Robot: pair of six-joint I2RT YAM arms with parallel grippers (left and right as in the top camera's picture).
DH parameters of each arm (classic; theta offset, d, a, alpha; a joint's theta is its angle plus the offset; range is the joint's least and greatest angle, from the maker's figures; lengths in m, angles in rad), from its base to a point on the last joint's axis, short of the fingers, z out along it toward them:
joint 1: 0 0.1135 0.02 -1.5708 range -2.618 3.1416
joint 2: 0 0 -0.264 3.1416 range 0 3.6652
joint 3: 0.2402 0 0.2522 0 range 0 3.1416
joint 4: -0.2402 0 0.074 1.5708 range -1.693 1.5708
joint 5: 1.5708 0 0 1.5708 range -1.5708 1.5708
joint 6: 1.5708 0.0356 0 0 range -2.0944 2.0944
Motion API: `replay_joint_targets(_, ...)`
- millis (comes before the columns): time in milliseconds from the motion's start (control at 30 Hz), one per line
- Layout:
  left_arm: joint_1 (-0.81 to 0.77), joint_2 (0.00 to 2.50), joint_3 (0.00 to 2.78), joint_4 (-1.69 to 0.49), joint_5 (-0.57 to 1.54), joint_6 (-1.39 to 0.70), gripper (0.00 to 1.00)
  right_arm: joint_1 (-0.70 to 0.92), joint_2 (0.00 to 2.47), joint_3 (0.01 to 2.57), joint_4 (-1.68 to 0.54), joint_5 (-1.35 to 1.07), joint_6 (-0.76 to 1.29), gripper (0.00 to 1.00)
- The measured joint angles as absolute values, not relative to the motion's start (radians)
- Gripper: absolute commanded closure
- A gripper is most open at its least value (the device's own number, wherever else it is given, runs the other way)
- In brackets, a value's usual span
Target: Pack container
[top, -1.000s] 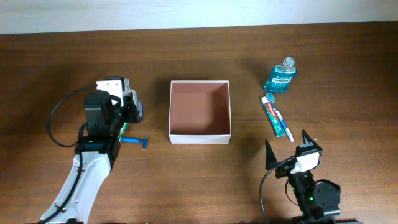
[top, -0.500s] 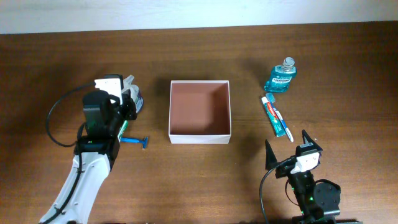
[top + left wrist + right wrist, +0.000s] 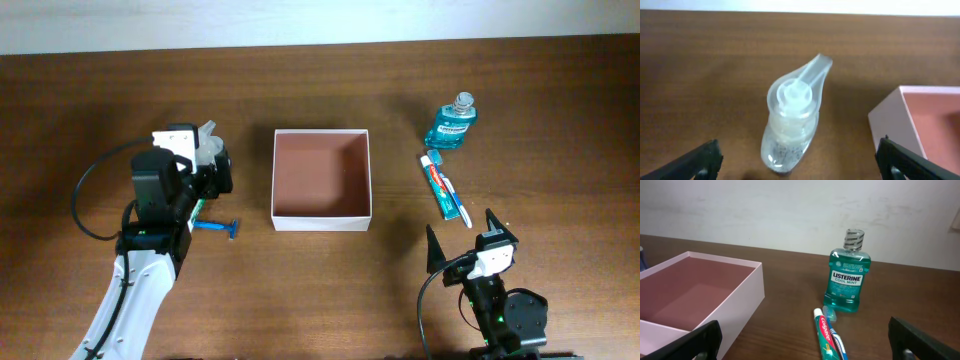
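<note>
Fingers first: the left fingers (image 3: pixel 700 160) are spread wide, one on each side of a clear pump bottle (image 3: pixel 790 120). The bottle stands on the tabletop (image 3: pixel 700 75) in the gap between them, and neither finger touches it. From the left wrist, its spout points up and to the right.

The container (image 3: pixel 321 180) sits in the middle of the tabletop, to the right of that bottle and apart from it. It is a square box with thin white walls and a reddish-brown inside, and its whole floor shows from above. From the left wrist only one pale corner of it shows, at the right edge.

A blue razor (image 3: pixel 220 228) lies flat beside the left arm, nearer the front edge than the pump bottle and apart from the box.

The right fingers (image 3: pixel 920 340) are spread wide too and hold nothing. They hang well above the front of the tabletop, on the right side.

A teal mouthwash bottle (image 3: pixel 847 280) stands upright to the right of the box, well apart from it. A toothpaste tube (image 3: pixel 826 335) lies flat just in front of it. A thin blue and white thing (image 3: pixel 462 212) lies along the tube (too small to tell what it is).
</note>
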State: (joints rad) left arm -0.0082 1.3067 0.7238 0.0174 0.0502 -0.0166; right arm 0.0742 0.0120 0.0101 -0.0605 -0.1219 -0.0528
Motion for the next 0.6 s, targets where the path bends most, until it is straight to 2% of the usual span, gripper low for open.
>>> replay_joint_targets(600,-0.008,1.407,0.724,0.163,0.048,0.046,0.01,0.074,0.012,0.01,-0.06,-0.122,-0.053,0.01)
